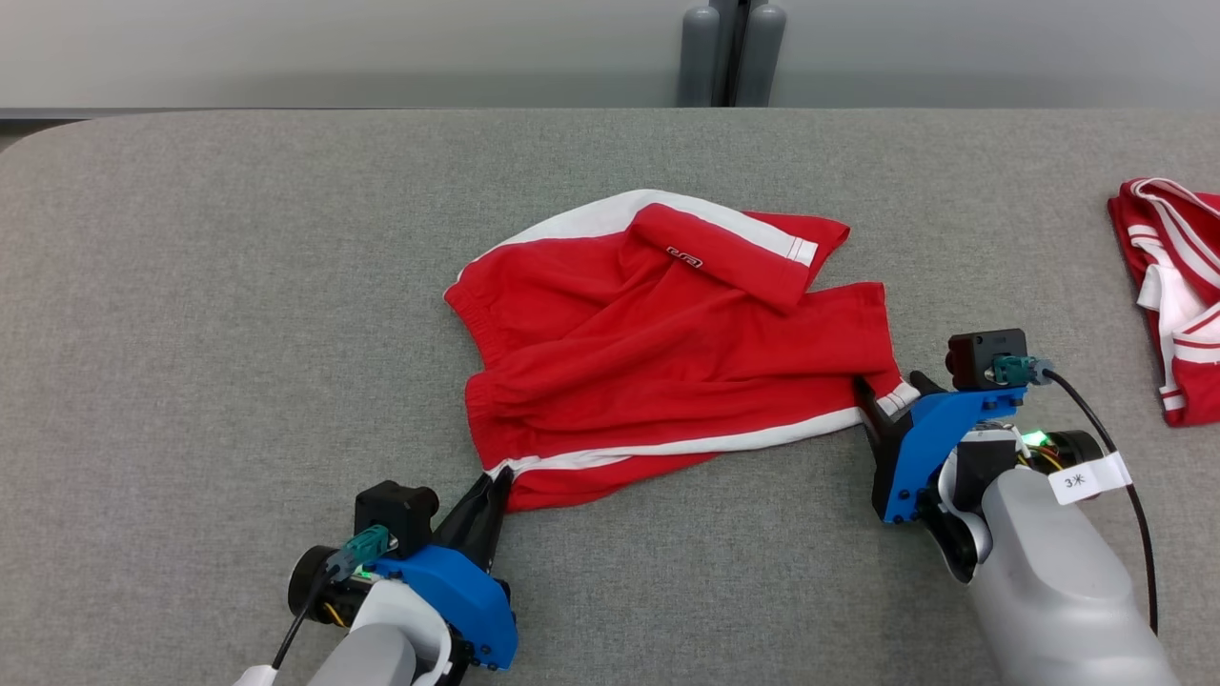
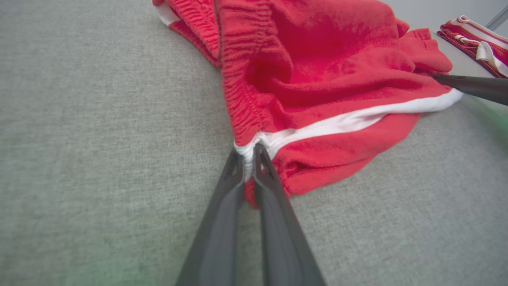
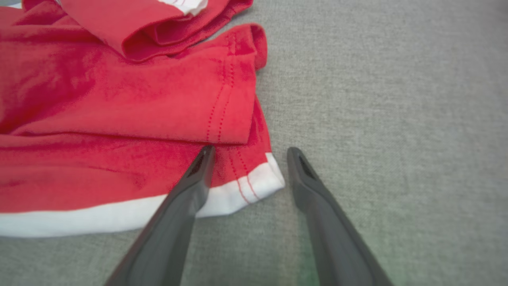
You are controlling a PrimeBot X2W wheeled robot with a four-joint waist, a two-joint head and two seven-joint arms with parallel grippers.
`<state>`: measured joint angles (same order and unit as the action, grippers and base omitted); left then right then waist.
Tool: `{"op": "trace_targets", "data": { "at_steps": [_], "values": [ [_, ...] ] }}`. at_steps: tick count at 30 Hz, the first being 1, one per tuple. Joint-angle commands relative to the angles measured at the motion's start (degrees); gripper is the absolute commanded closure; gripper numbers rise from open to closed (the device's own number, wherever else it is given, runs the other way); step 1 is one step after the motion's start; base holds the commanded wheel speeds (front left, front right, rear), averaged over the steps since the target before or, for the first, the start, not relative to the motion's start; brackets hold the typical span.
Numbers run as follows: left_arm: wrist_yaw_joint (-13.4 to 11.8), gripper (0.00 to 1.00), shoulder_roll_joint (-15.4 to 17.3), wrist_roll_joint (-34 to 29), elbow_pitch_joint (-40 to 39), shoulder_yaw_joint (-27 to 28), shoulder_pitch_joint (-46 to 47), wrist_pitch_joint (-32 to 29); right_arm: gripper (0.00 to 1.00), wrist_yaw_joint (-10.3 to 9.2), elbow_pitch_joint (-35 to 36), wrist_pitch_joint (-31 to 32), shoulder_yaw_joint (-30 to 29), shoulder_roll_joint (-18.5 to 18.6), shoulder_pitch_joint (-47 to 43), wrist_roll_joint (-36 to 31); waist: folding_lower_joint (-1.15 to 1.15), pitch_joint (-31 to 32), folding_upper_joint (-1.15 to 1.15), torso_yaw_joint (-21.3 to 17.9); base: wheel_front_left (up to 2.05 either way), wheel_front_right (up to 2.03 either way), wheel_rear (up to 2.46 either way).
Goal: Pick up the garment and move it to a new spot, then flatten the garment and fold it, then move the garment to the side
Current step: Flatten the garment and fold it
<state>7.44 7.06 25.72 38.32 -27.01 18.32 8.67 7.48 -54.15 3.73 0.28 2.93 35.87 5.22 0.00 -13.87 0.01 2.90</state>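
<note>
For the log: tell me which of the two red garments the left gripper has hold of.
The red shorts in the middle: the left gripper pinches their near white-striped corner. The other red garment lies apart, far to the robot's right.

The right gripper (image 3: pixel 250 151) stands spread. The red shorts (image 3: pixel 119 103) lie ahead and to its left, their white-trimmed hem corner between its fingers, with grey tabletop (image 3: pixel 389 99) to its right.

Red garment (image 1: pixel 667 353) with white stripes; grey table (image 1: pixel 238 286).
</note>
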Motion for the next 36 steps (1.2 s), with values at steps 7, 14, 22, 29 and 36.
{"op": "trace_targets", "data": {
  "at_steps": [7, 14, 22, 29, 36],
  "values": [
    [0.0, 1.0, 0.5, 0.8, 0.7, -0.2, 1.2, 1.1, 1.0, 0.03, -3.9, -0.8, 2.3, -0.1, -0.7, 2.6, 0.0, 0.5, -0.01, 0.1, 0.0, 0.0, 0.0],
    [0.0, 1.0, 1.1, 2.0, -4.8, 1.2, -0.1, 4.2, 1.0, 0.03, 3.4, -7.2, 3.0, 0.0, -3.0, 9.2, 0.0, 3.7, -0.01, -0.8, 0.0, 0.0, 0.0],
    [-0.2, 1.0, 4.4, 5.4, -23.3, 4.1, -3.9, 4.1, 1.0, 0.03, 28.2, -4.6, 0.7, 0.1, -13.6, 14.1, 0.0, 7.7, -0.01, -2.9, 0.0, 0.0, 0.0],
    [-1.1, 1.0, 7.3, 9.6, -43.2, 6.3, -6.6, -1.5, 1.0, 0.03, 58.5, 5.4, -3.3, 0.1, -24.9, 16.0, 0.0, 8.5, -0.01, -5.2, 0.0, 0.0, 0.0],
    [-2.3, 1.0, 9.8, 13.7, -58.8, 7.8, -5.5, -8.5, 1.0, 0.03, 79.4, 12.9, -6.1, 0.0, -28.1, 16.1, 0.0, 7.2, -0.01, -6.7, 0.0, 0.0, 0.0]
  ]
}}
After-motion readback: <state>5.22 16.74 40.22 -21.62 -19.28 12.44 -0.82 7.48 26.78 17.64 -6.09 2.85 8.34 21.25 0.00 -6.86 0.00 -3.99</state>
